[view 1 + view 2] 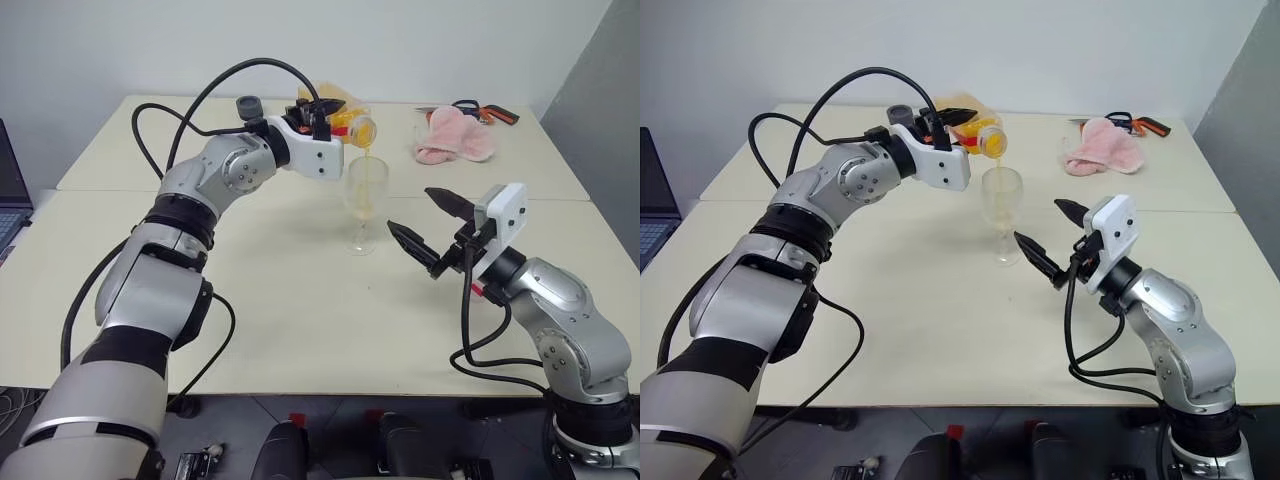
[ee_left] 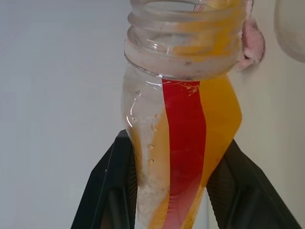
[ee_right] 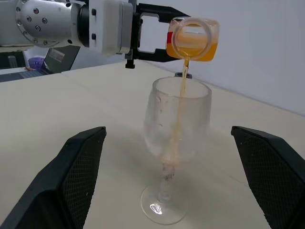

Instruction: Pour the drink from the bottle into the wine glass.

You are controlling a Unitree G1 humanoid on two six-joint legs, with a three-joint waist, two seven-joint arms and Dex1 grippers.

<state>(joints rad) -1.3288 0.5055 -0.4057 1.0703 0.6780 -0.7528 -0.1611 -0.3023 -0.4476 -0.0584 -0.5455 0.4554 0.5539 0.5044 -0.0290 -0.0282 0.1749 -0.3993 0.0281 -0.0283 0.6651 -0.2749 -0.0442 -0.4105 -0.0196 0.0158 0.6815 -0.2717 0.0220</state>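
Observation:
My left gripper (image 1: 326, 110) is shut on the bottle (image 1: 357, 126), holding it tilted with its open mouth above the wine glass (image 1: 365, 200). In the left wrist view the black fingers (image 2: 107, 191) clamp the bottle (image 2: 183, 143) on both sides, and a red strip runs down its side. A thin stream of the orange drink (image 3: 182, 90) falls from the bottle's mouth (image 3: 193, 40) into the glass bowl (image 3: 176, 121). The glass stands upright on the table. My right gripper (image 1: 412, 210) is open just right of the glass, its fingers (image 3: 71, 176) spread wide and touching nothing.
A pink cloth (image 1: 452, 135) and an orange-handled tool (image 1: 490, 112) lie at the back right. A small grey round object (image 1: 248, 104) sits at the back. A laptop (image 1: 10, 190) is at the left edge. A seam (image 1: 100, 190) joins the two tables.

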